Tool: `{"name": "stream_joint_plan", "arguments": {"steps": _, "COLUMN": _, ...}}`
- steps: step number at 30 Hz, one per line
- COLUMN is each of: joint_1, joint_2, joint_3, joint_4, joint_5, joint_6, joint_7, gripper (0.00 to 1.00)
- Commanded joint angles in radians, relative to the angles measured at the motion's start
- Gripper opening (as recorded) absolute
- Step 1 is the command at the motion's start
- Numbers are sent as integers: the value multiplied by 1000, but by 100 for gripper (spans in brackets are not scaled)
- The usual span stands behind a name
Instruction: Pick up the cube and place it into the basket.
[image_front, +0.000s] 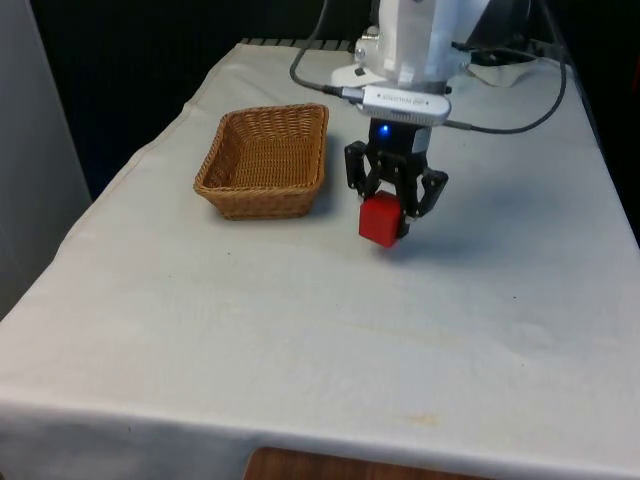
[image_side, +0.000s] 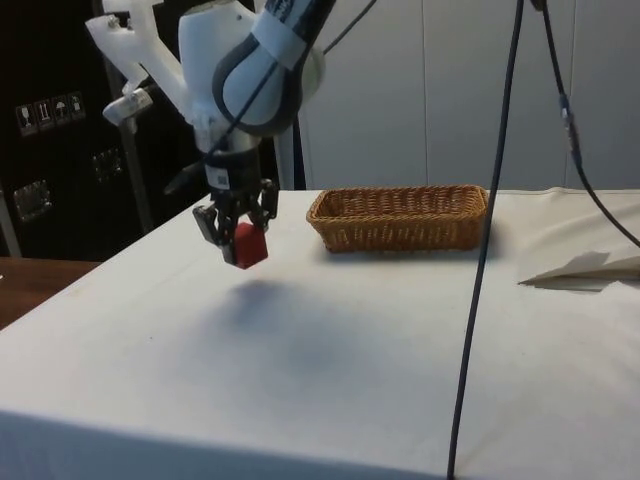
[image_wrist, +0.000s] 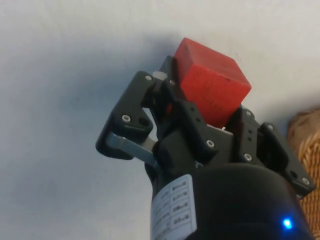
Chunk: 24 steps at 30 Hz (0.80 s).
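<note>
Readable text: none. My gripper (image_wrist: 210, 120) carries a white label (image_wrist: 172, 210) with small printed lines, illegible. In the side view, small pictogram stickers (image_side: 48, 112) sit on the dark cabinet (image_side: 60, 180), unreadable.

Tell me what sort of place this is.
Most likely a robotics lab or test bench, not a home. A white robot arm works at a table under a plain white cloth, cables hang across the side view, and its gripper holds a red cube near a wicker basket.
</note>
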Motion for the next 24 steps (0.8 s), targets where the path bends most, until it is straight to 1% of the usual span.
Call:
{"name": "stream_joint_plan", "arguments": {"steps": 1, "joint_1": 8, "joint_2": -13, "joint_3": -11, "joint_4": -3, "joint_5": -11, "joint_6": -9, "joint_7": 14, "gripper": 2}}
{"name": "stream_joint_plan", "arguments": {"steps": 4, "joint_1": 8, "joint_2": -33, "joint_3": -11, "joint_4": -3, "joint_5": -15, "joint_6": -25, "joint_7": 19, "gripper": 2}}
{"name": "stream_joint_plan", "arguments": {"steps": 5, "joint_1": 0, "joint_2": -24, "joint_3": -2, "joint_4": 0, "joint_5": -6, "joint_6": -19, "joint_7": 7, "gripper": 2}}
{"name": "stream_joint_plan", "arguments": {"steps": 6, "joint_1": 8, "joint_2": -40, "joint_3": -12, "joint_4": -3, "joint_5": -16, "joint_6": -30, "joint_7": 20, "gripper": 2}}
{"name": "stream_joint_plan", "arguments": {"steps": 12, "joint_1": 6, "joint_2": -88, "joint_3": -12, "joint_4": 0, "joint_5": -26, "joint_6": -71, "joint_7": 28, "gripper": 2}}
{"name": "stream_joint_plan", "arguments": {"steps": 13, "joint_1": -1, "joint_2": -84, "joint_3": -4, "joint_4": 1, "joint_5": -16, "joint_6": -66, "joint_7": 16, "gripper": 2}}
{"name": "stream_joint_plan", "arguments": {"steps": 14, "joint_1": 6, "joint_2": -93, "joint_3": -13, "joint_4": 0, "joint_5": -26, "joint_6": -74, "joint_7": 28, "gripper": 2}}
{"name": "stream_joint_plan", "arguments": {"steps": 15, "joint_1": 6, "joint_2": -93, "joint_3": -13, "joint_4": 0, "joint_5": -26, "joint_6": -74, "joint_7": 28, "gripper": 2}}
{"name": "stream_joint_plan", "arguments": {"steps": 20, "joint_1": 5, "joint_2": -132, "joint_3": -15, "joint_4": -10, "joint_5": -28, "joint_6": -96, "joint_7": 25, "gripper": 2}}
{"name": "stream_joint_plan", "arguments": {"steps": 21, "joint_1": -1, "joint_2": -123, "joint_3": -8, "joint_4": -2, "joint_5": -18, "joint_6": -97, "joint_7": 17, "gripper": 2}}
{"name": "stream_joint_plan", "arguments": {"steps": 22, "joint_1": -1, "joint_2": -130, "joint_3": -9, "joint_4": -4, "joint_5": -19, "joint_6": -102, "joint_7": 17, "gripper": 2}}
{"name": "stream_joint_plan", "arguments": {"steps": 23, "joint_1": 4, "joint_2": -153, "joint_3": -17, "joint_4": -18, "joint_5": -29, "joint_6": -106, "joint_7": 23, "gripper": 2}}
{"name": "stream_joint_plan", "arguments": {"steps": 24, "joint_1": 4, "joint_2": -159, "joint_3": -18, "joint_4": -22, "joint_5": -30, "joint_6": -108, "joint_7": 23, "gripper": 2}}
